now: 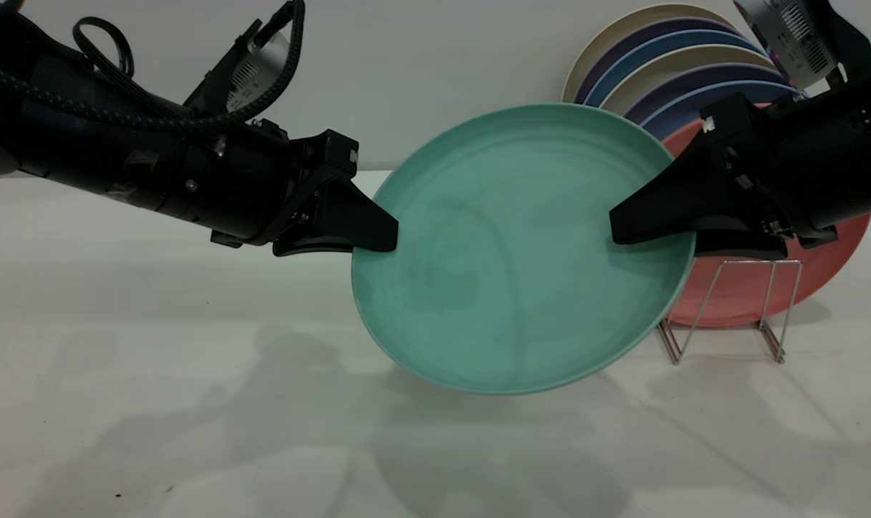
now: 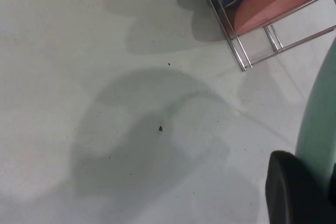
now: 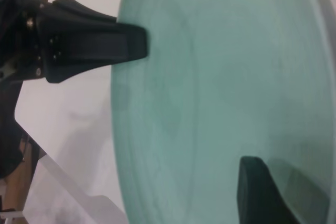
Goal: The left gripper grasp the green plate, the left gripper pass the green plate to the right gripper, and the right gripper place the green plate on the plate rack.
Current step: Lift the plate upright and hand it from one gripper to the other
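Exterior view first: you have the green plate (image 1: 515, 252) held up off the table (image 1: 155, 403), tilted with its face toward the camera, between the two arms. Your left gripper (image 1: 385, 241) has its jaws closed on the plate's left rim. Your right gripper (image 1: 619, 230) reaches over the right rim, one jaw lying across the plate's face; it has not clamped down yet. Behind the right gripper stands the rack (image 1: 727, 309), already carrying a pink plate (image 1: 831, 266) in front and a row of blue and cream plates (image 1: 666, 65) behind it. Your right wrist view shows the left gripper (image 3: 142, 43) biting the far rim of the plate (image 3: 220, 103). Your left wrist view shows the plate's edge (image 2: 317, 124) beside a jaw, with the rack (image 2: 241, 56) farther off.
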### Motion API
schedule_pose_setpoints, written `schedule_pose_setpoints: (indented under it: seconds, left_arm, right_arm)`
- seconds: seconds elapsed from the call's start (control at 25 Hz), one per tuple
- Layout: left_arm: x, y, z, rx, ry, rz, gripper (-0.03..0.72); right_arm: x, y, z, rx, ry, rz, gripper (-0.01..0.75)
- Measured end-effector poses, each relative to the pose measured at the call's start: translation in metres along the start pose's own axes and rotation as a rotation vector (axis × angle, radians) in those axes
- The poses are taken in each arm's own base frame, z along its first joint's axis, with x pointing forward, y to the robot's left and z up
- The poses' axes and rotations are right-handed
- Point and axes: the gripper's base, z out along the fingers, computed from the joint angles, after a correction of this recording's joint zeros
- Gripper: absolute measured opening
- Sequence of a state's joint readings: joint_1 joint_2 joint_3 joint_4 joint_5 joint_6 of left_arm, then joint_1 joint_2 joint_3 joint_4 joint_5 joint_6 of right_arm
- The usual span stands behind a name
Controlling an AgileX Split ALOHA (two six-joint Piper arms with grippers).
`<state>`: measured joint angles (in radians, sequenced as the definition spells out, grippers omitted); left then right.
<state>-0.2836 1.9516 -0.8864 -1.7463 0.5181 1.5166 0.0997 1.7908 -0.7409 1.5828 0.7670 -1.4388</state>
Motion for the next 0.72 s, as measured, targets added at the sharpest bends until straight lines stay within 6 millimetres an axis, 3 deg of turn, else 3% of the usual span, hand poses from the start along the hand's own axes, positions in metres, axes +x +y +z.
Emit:
schedule_pose_setpoints:
  seconds: [0.16, 0.48, 0.72]
  left_arm:
    - [0.0000, 0.0000, 0.0000, 0.000, 0.000, 0.000, 0.017]
    - [0.0002, -0.0030, -0.0001, 0.033, 0.002, 0.005, 0.022]
    - [0.0002, -0.0048, -0.0003, 0.055, 0.002, 0.005, 0.052]
  right_arm:
    - [-0.0001, 0.0000, 0.0000, 0.000, -0.001, 0.001, 0.298]
    - [-0.0006, -0.0037, -0.0002, 0.038, -0.007, 0.013, 0.078]
    - [-0.0006, -0.0054, -0.0001, 0.055, -0.008, 0.014, 0.069]
